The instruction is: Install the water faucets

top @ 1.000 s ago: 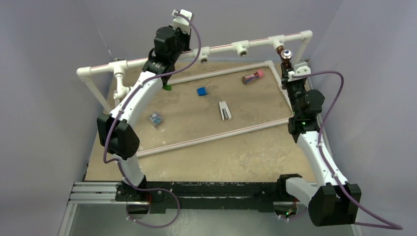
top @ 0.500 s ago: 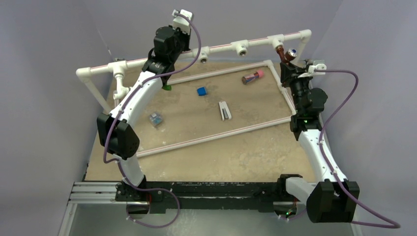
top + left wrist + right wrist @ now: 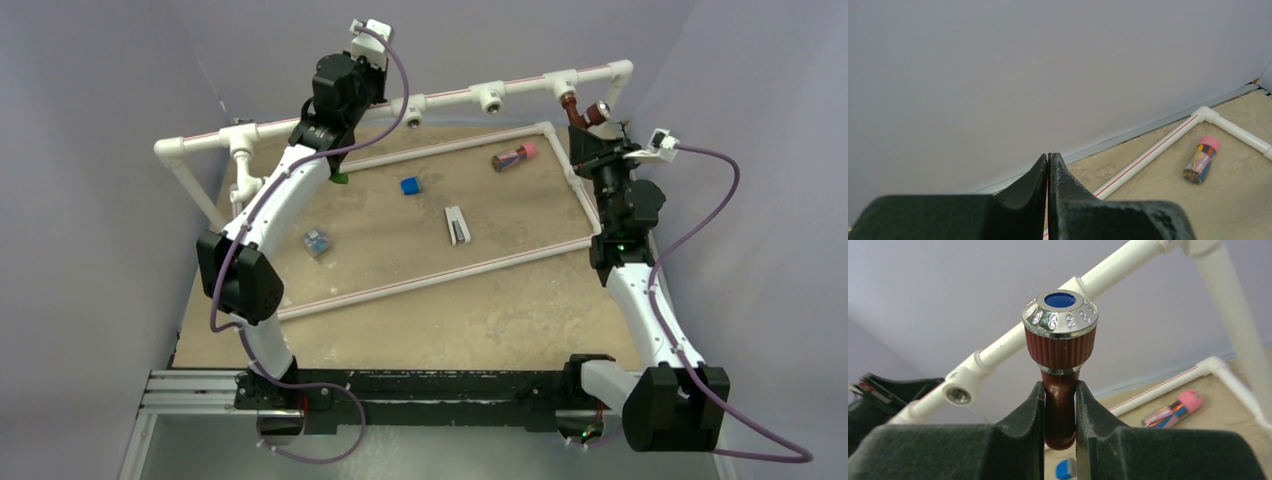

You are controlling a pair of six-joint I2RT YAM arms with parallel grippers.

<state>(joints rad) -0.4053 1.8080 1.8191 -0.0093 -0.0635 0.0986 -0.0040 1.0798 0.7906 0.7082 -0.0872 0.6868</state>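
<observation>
My right gripper (image 3: 1060, 390) is shut on the stem of the reddish-brown faucet (image 3: 1060, 357), whose ribbed knob carries a chrome cap with a blue centre. From above, this faucet (image 3: 577, 110) hangs under the rightmost T-fitting (image 3: 566, 86) of the raised pipe, with the right gripper (image 3: 588, 135) just below it. The green faucet (image 3: 341, 178) lies on the table, mostly hidden under my left gripper (image 3: 336, 165). In the left wrist view the left gripper (image 3: 1049, 158) is shut with nothing between its jaws. A white faucet (image 3: 247, 180) hangs from the left fitting.
Two open T-fittings (image 3: 491, 99) sit along the raised pipe. A pink-capped cylinder (image 3: 514, 155), a blue block (image 3: 410, 185), a grey-white stapler-like item (image 3: 457, 225) and a small clear bluish piece (image 3: 317, 242) lie inside the floor pipe frame (image 3: 430, 278).
My right wrist has rolled with the faucet in its grip; the knob has swung to the right and the wrist camera has moved out toward the wall. The left arm has not moved.
</observation>
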